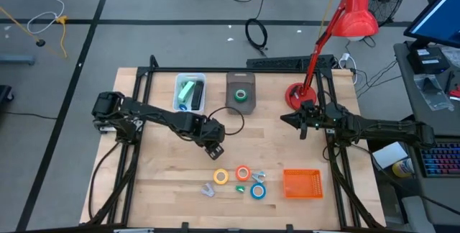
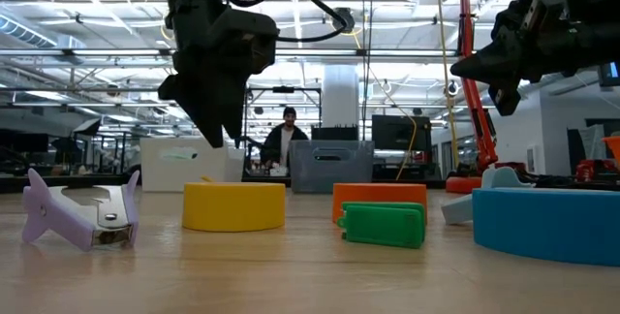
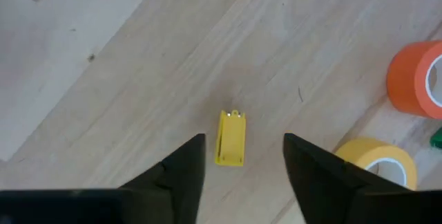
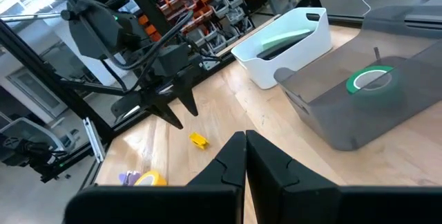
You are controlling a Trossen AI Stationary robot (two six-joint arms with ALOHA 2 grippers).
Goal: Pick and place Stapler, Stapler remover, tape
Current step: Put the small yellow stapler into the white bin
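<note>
Pale wooden table (image 1: 165, 175), workshop behind

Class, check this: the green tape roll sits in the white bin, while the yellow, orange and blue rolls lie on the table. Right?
Not quite. The green tape roll sits in the grey bin, not the white bin, as the high view shows. The yellow, orange and blue rolls do lie on the table.

My two dark fingers (image 3: 181, 172) are spread apart over the wooden table (image 3: 103, 79) with a little yellow stapler (image 3: 231, 138) lying flat between them, untouched, and the orange tape roll (image 3: 414, 79) and yellow tape roll (image 3: 376, 162) off to one side.
</note>
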